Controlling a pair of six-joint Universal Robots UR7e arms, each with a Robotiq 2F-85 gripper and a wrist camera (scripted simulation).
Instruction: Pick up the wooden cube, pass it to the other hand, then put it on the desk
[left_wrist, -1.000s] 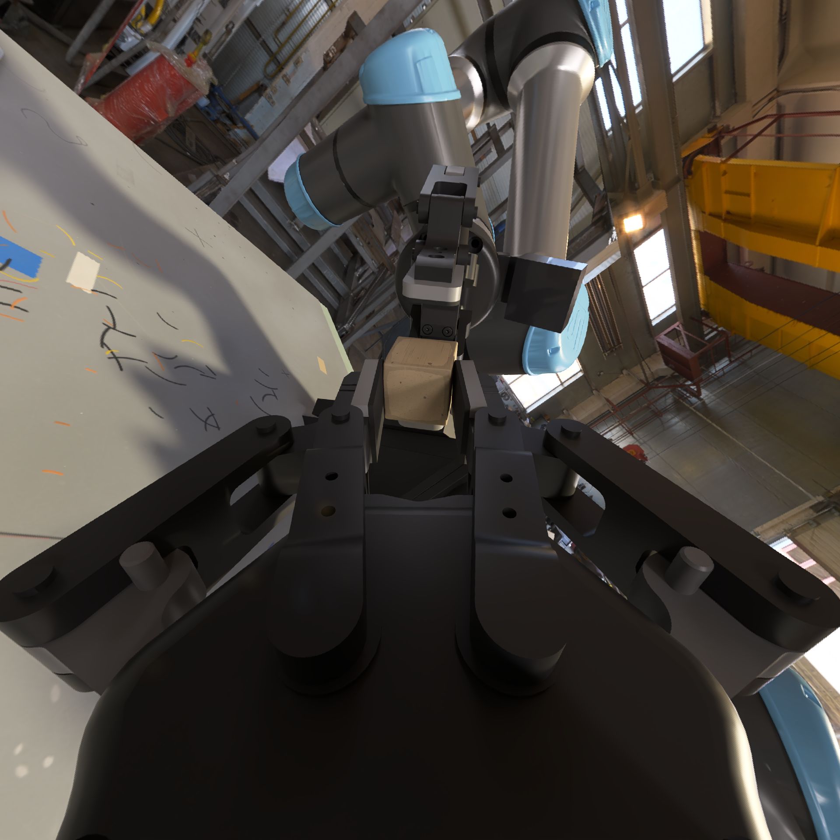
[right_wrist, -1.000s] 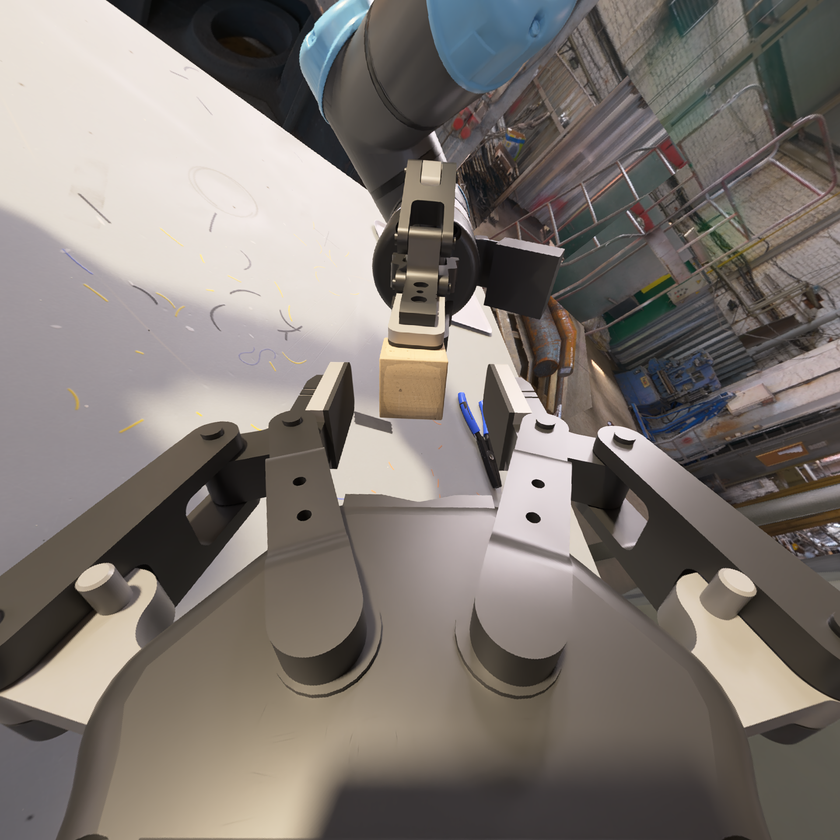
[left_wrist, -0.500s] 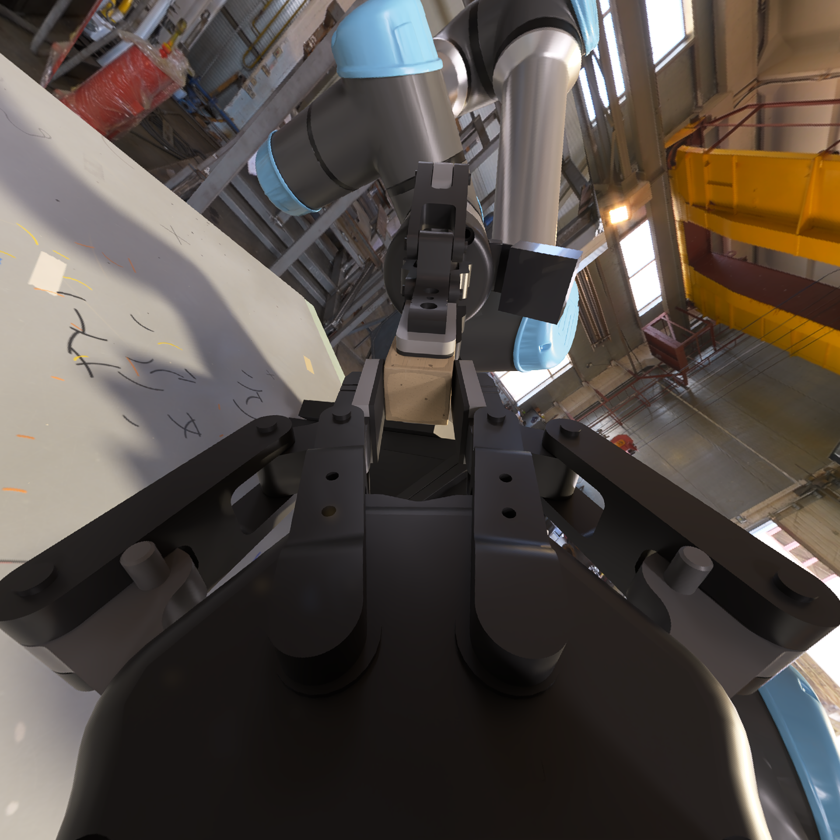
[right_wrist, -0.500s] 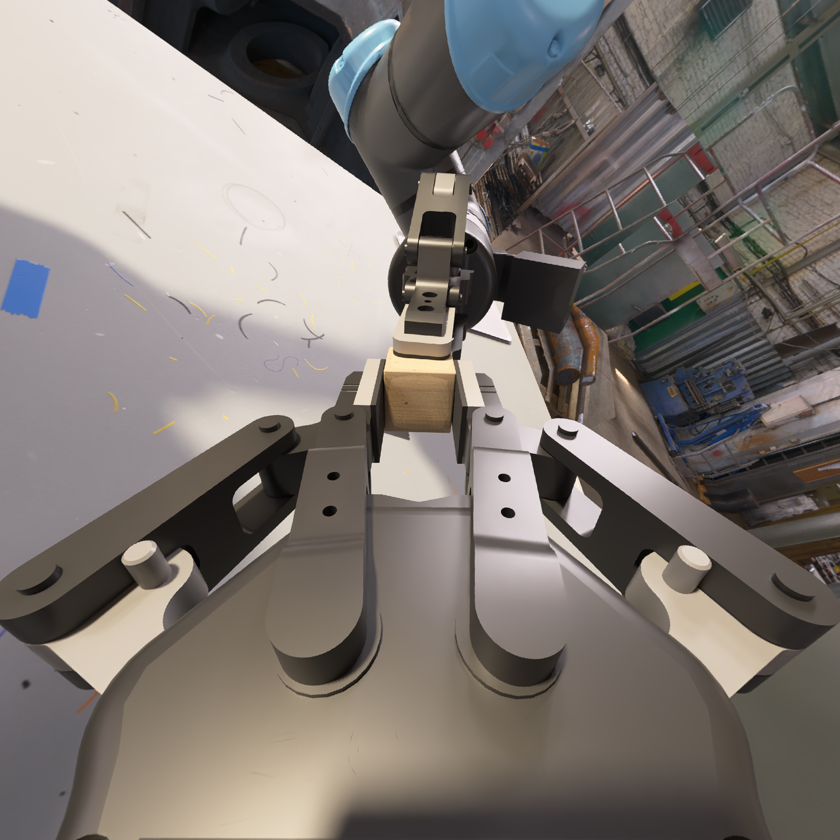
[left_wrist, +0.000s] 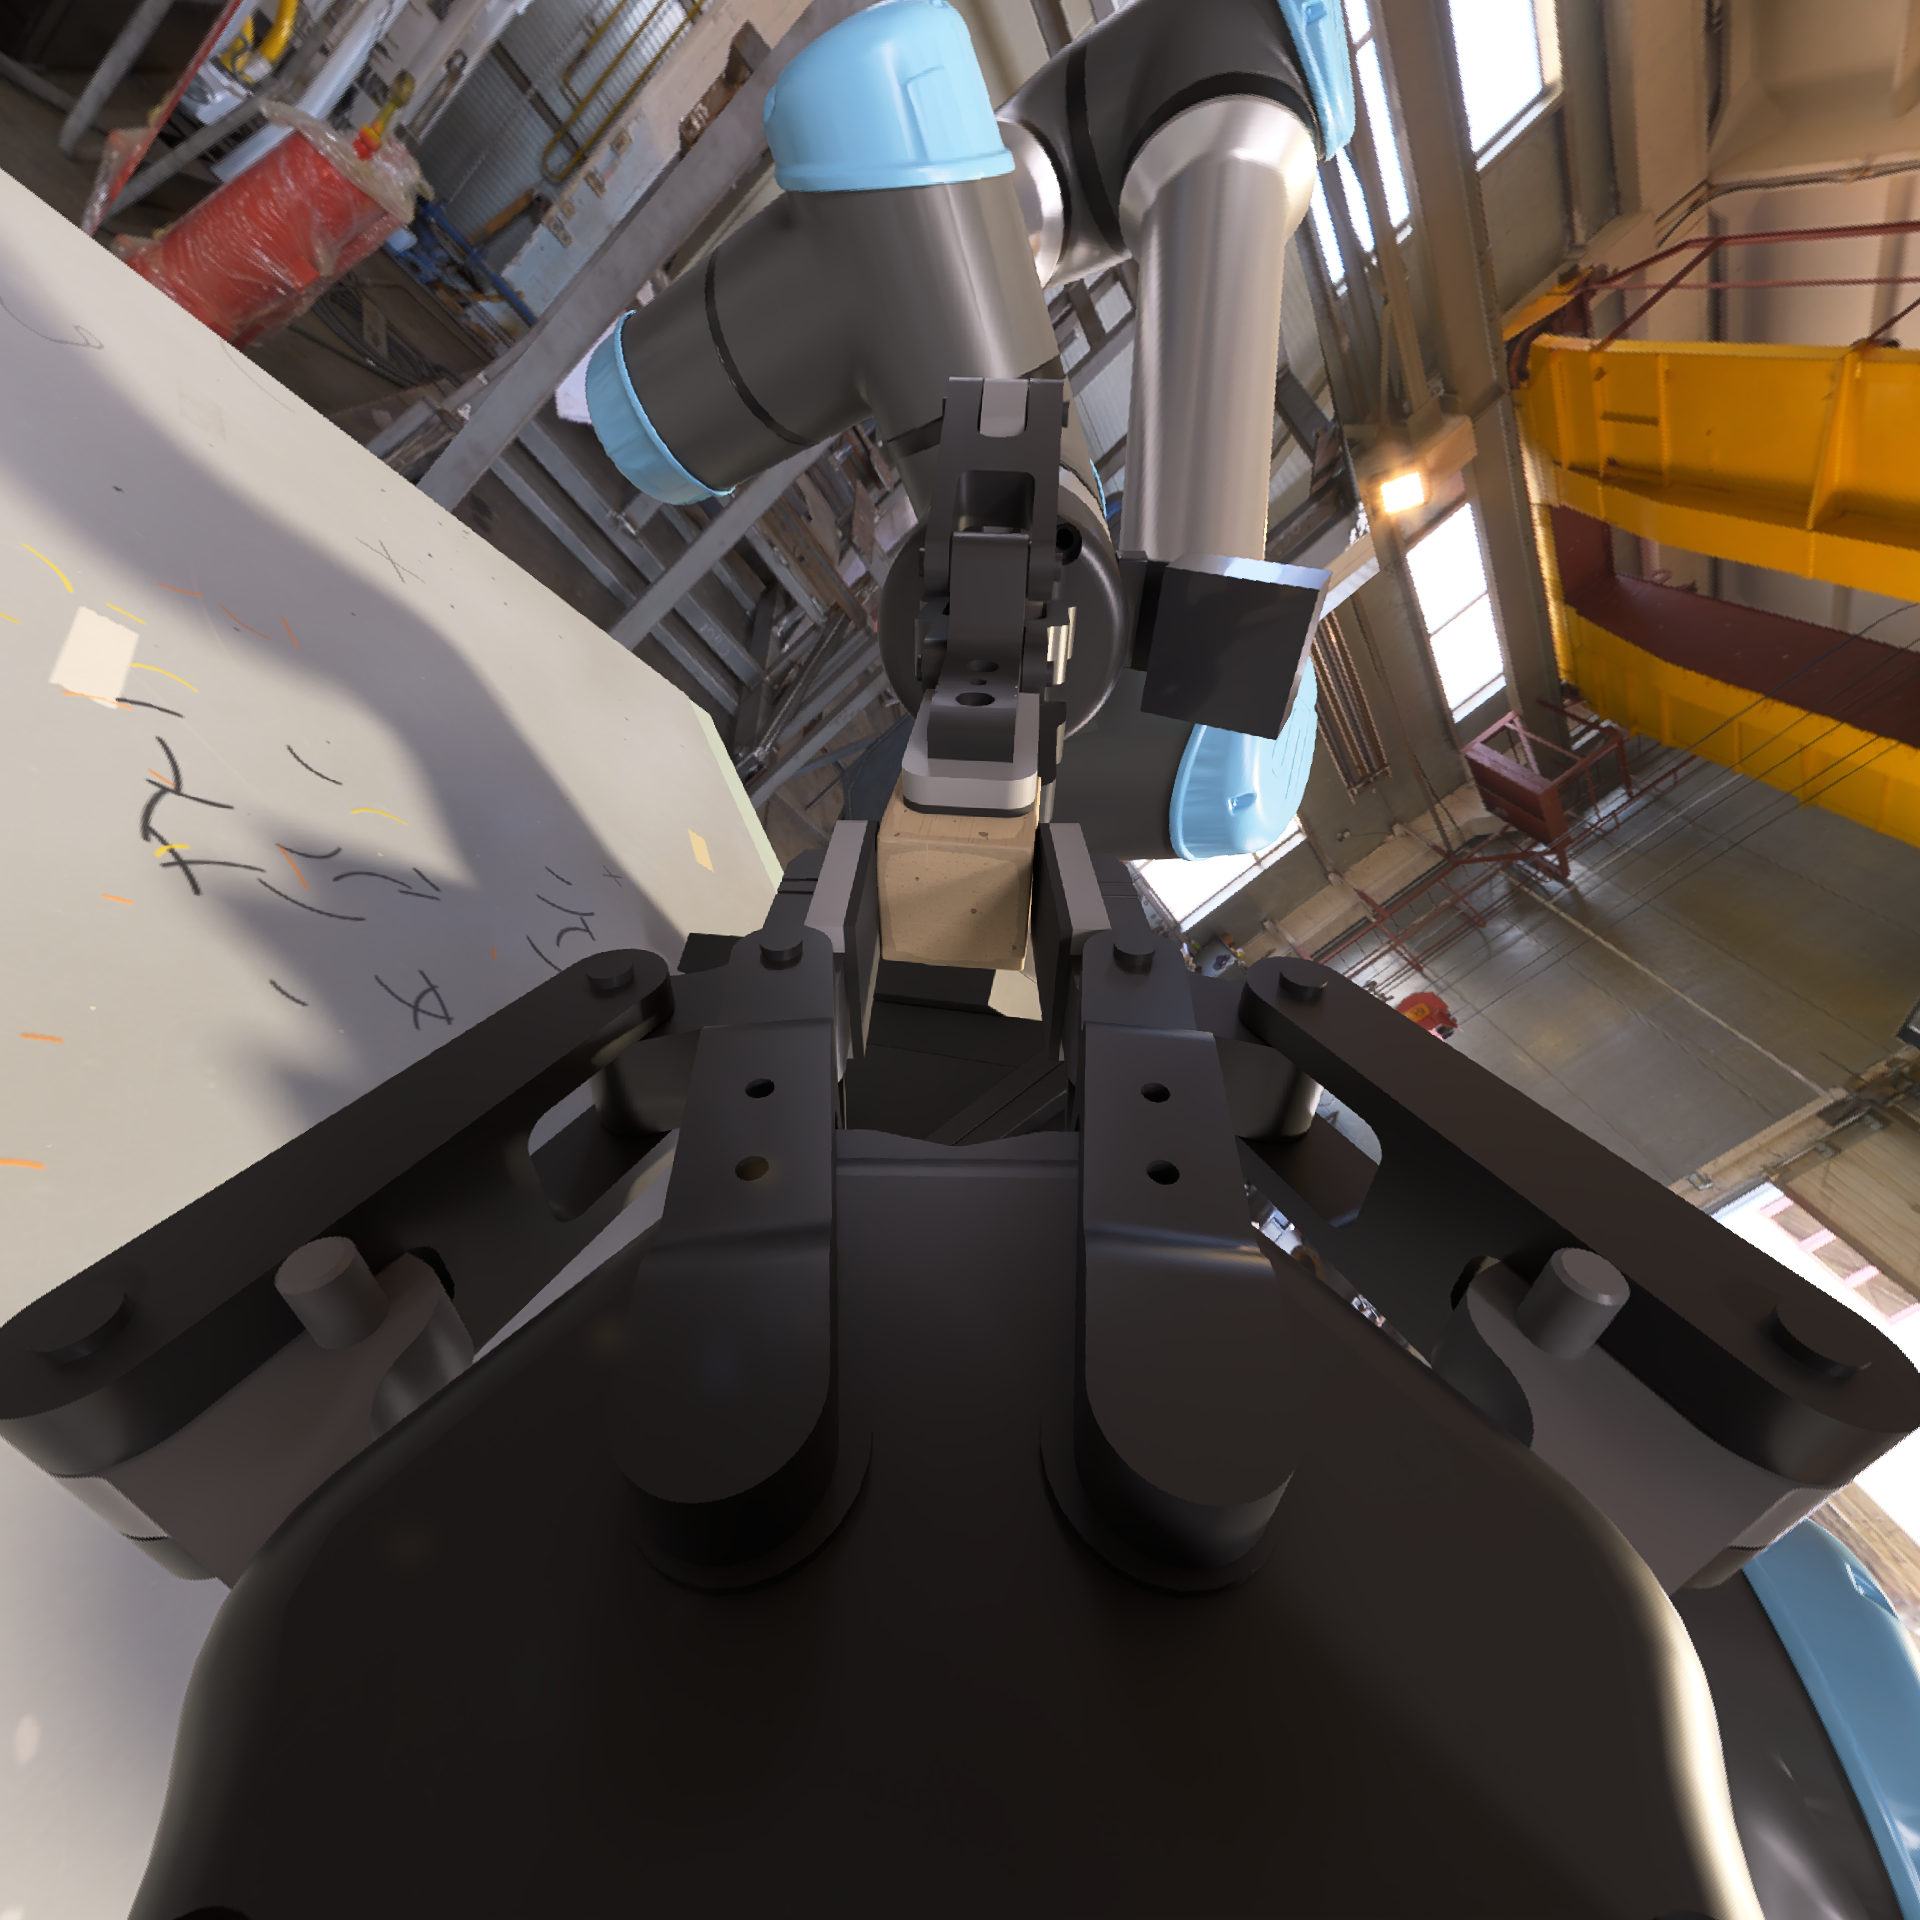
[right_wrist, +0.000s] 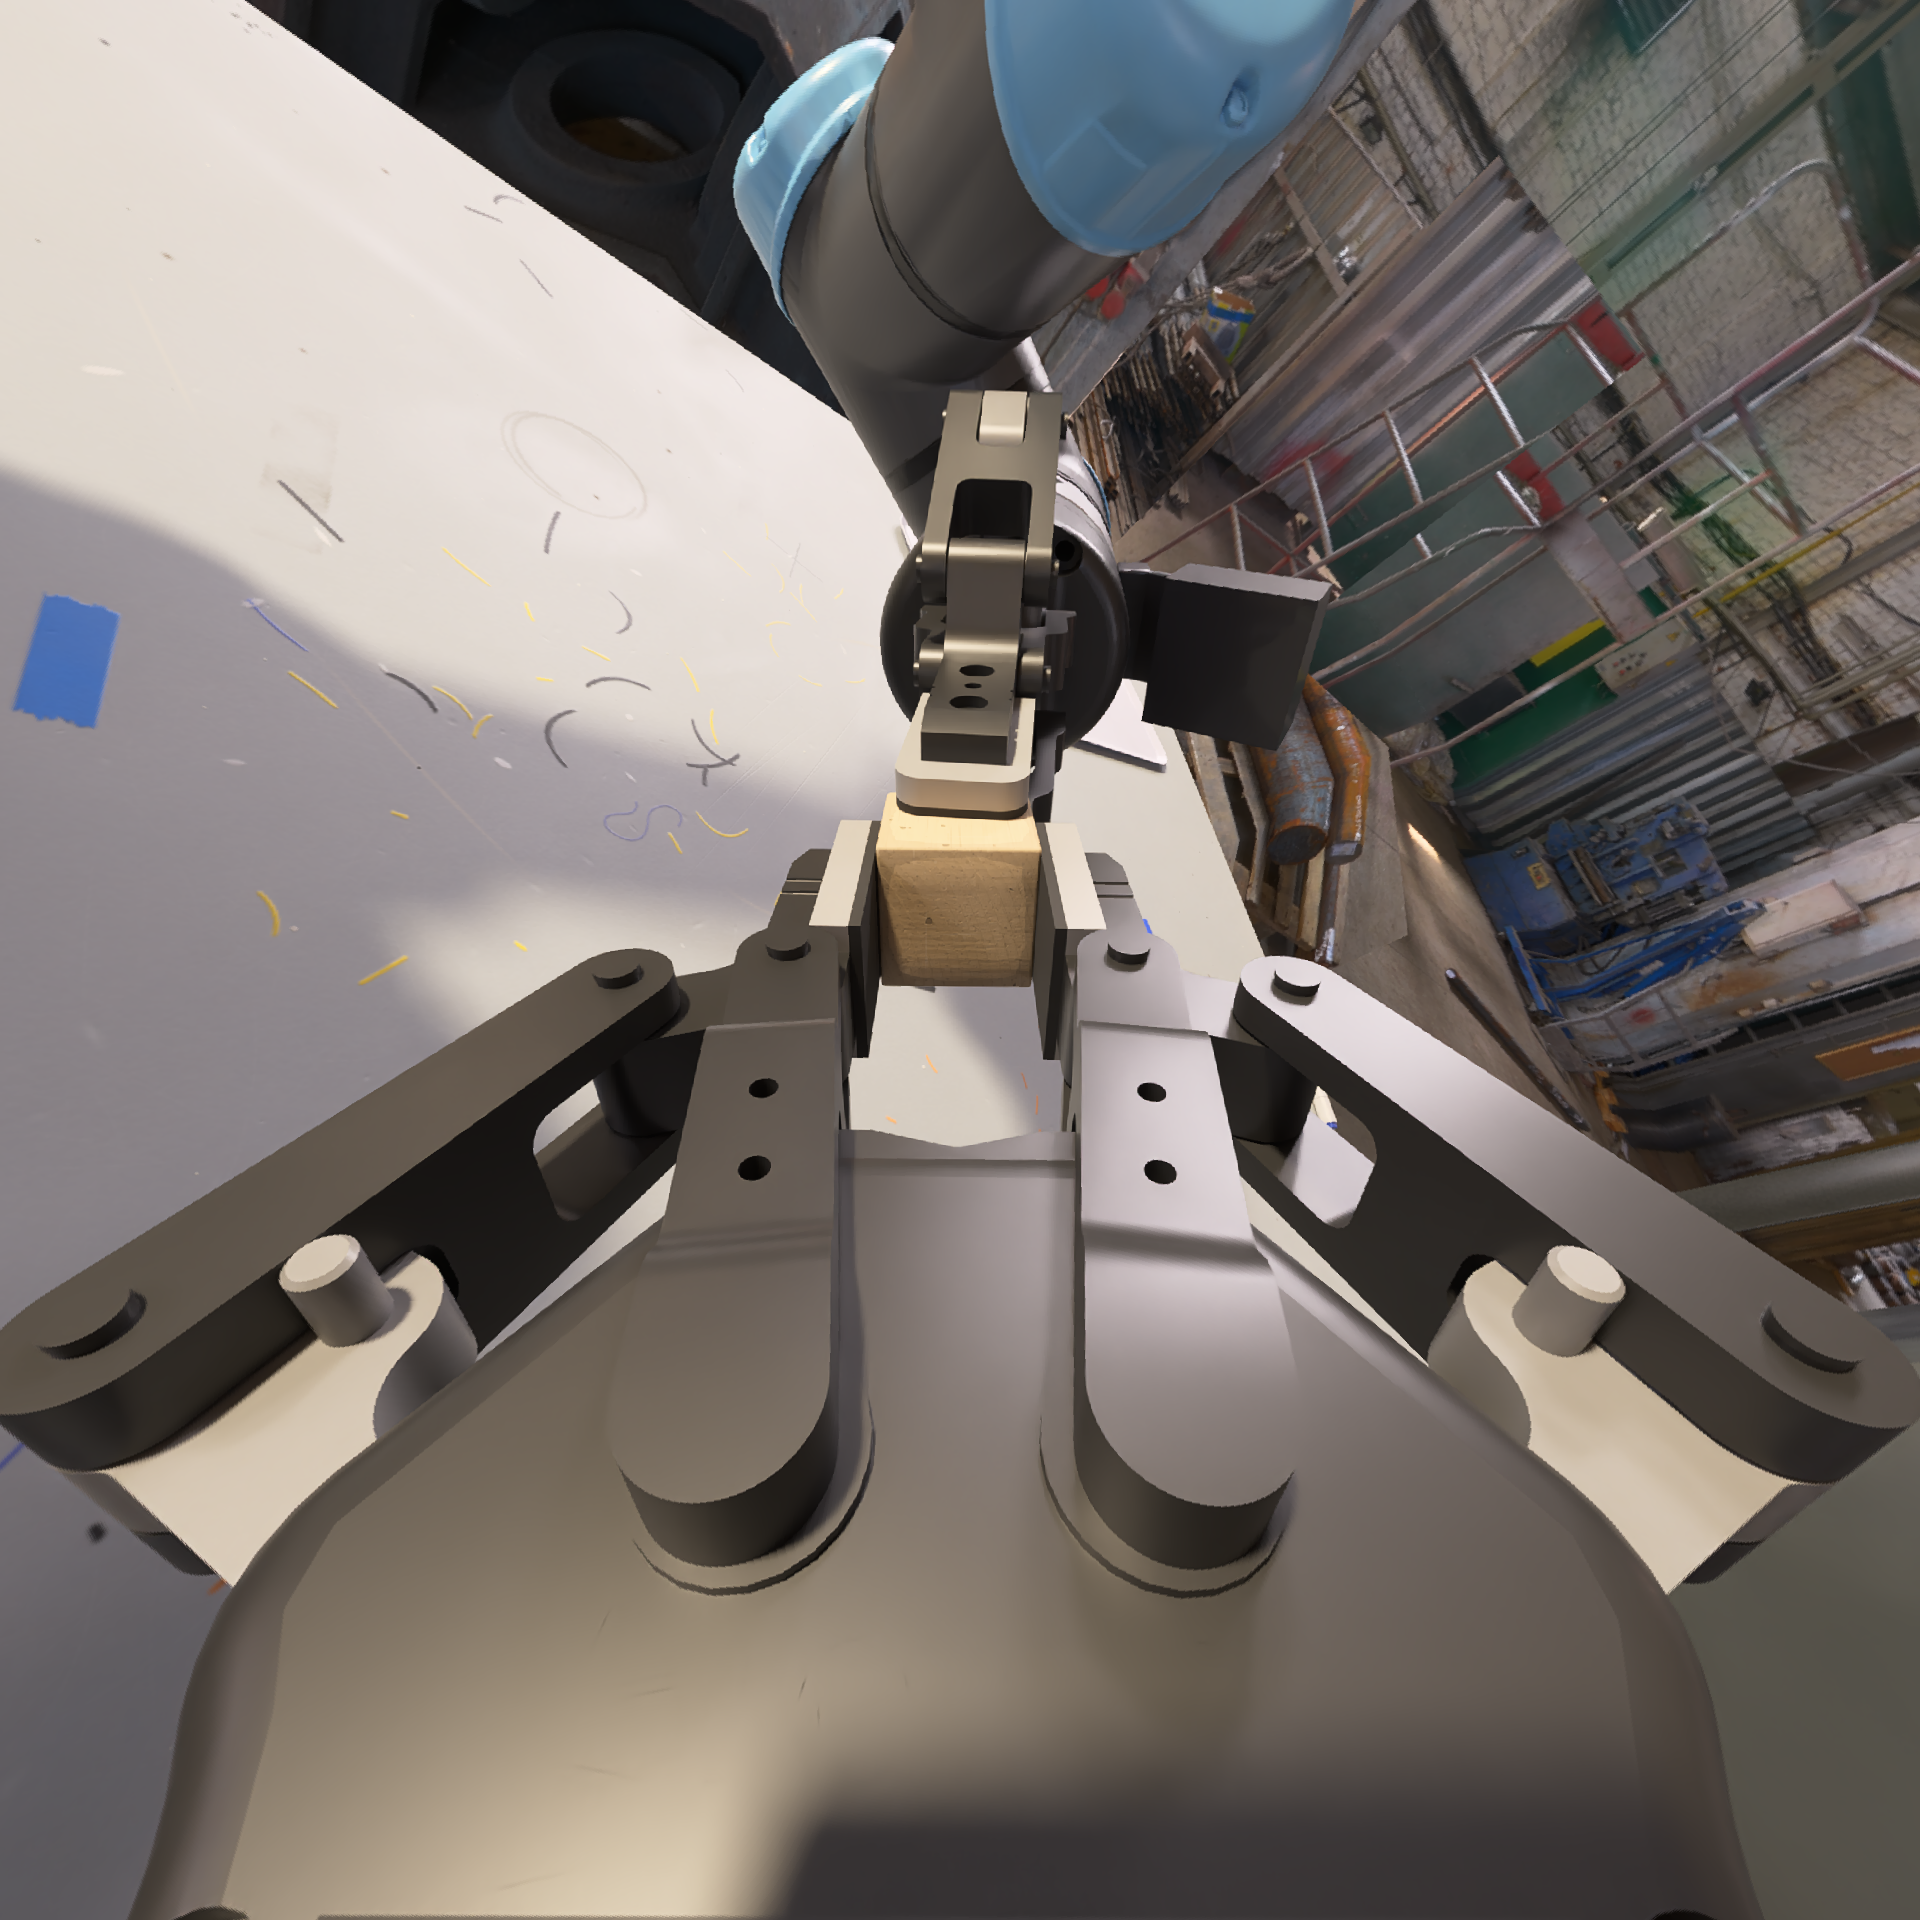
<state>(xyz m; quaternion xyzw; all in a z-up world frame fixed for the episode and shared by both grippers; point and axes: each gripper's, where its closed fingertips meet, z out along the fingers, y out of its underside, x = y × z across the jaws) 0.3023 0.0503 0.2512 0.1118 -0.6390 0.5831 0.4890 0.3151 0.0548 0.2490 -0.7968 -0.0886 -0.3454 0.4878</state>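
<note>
The wooden cube (left_wrist: 951, 899) is held in the air above the pale desk (left_wrist: 260, 1039), between both grippers. In the left wrist view my left gripper (left_wrist: 954, 883) is shut on the cube's two sides. The right gripper (left_wrist: 971, 774) faces it from beyond and clamps the cube's other pair of faces. In the right wrist view my right gripper (right_wrist: 956, 899) is shut on the cube (right_wrist: 956, 920), with the left gripper (right_wrist: 966, 774) opposite, one finger flat on the cube's top face. The cube's far faces are hidden.
The desk (right_wrist: 312, 312) bears pen scribbles, a blue tape patch (right_wrist: 64, 660) and a pale tape patch (left_wrist: 94, 655). A white sheet (right_wrist: 1127, 743) lies near the desk's edge behind the left gripper. Both arms' elbows (left_wrist: 883, 208) rise behind the grippers.
My right gripper was open around the cube one second ago and has closed on it. The left gripper has kept its grip. Both views shifted slightly over the desk.
</note>
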